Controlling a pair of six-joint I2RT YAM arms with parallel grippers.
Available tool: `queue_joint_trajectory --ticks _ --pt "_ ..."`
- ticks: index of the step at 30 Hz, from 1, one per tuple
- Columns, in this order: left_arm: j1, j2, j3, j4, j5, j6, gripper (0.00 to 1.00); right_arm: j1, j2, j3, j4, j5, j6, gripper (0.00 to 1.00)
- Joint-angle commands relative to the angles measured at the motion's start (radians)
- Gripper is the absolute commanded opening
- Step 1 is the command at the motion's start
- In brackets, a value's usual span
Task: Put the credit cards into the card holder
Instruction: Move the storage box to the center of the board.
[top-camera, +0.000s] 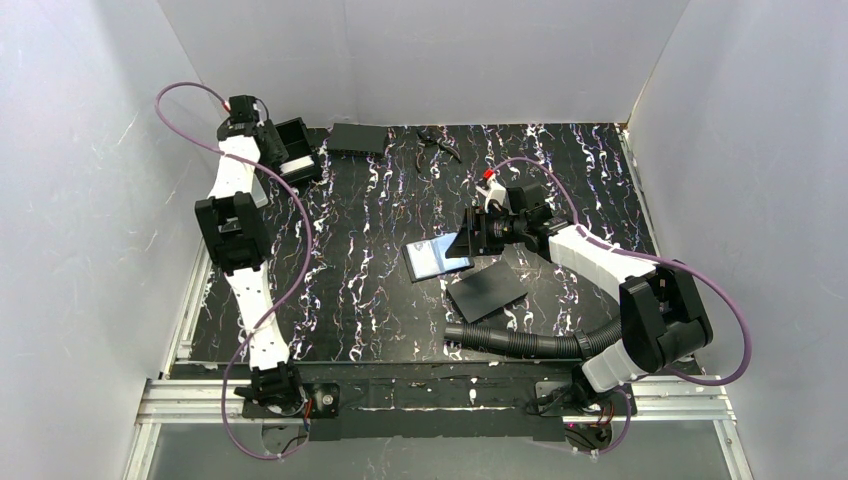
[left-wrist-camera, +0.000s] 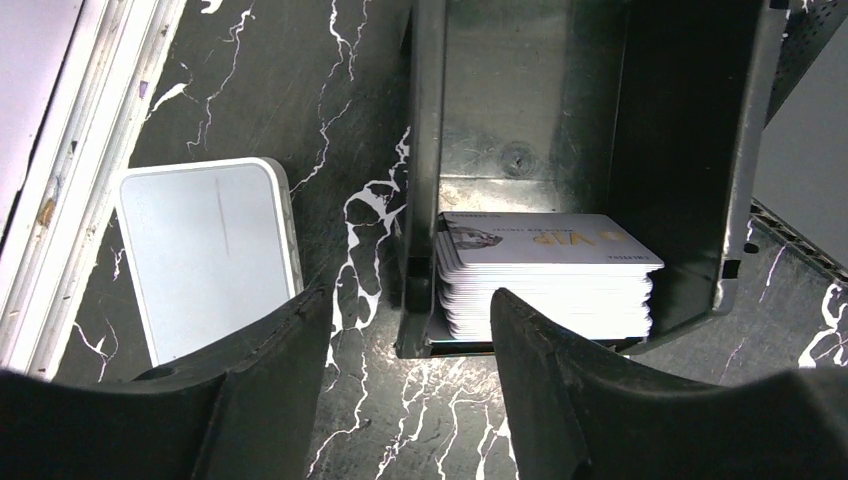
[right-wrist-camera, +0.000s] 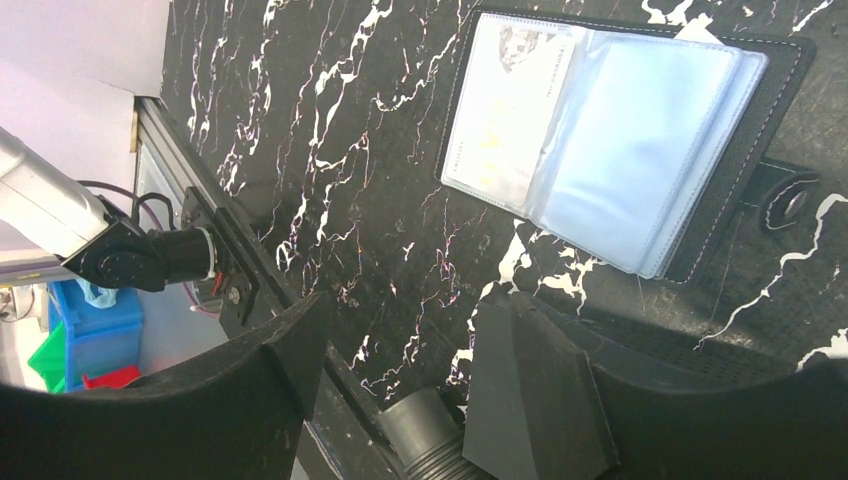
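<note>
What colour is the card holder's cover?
The cover is black, clearest in the right wrist view.

Tabletop (top-camera: 380, 200) is black marble-print, smooth with slight sheen; card holder (right-wrist-camera: 620, 140) looks black leather-like, stitched edge, clear glossy plastic sleeves. Credit cards (left-wrist-camera: 550, 280) smooth glossy plastic; tray (left-wrist-camera: 690, 150) around them looks like scuffed, shiny dark metal. Left end effector (left-wrist-camera: 405, 310) and right end effector (right-wrist-camera: 400, 315) are matt black plastic, faintly grainy; black sheet (top-camera: 486, 290) matt and smooth; hose (top-camera: 520, 342) ribbed black plastic.
</note>
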Motion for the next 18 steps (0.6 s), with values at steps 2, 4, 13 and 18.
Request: queue_joint_trajectory --ticks 2,4,13,18 --pt "-0.017 0.006 0.054 -0.007 -0.066 0.019 0.54 -0.002 0.002 -0.004 0.04 -0.025 0.007 0.74" --pt "-0.017 0.012 0.061 -0.007 -0.069 0.019 0.51 -0.002 0.005 -0.005 0.042 -0.026 0.006 0.74" --pt "-0.017 0.036 0.077 -0.006 -0.071 0.014 0.45 -0.002 0.009 -0.001 0.042 -0.027 0.006 0.74" --pt "-0.017 0.038 0.076 -0.006 -0.074 0.017 0.39 -0.002 0.013 0.0 0.043 -0.027 0.006 0.74"
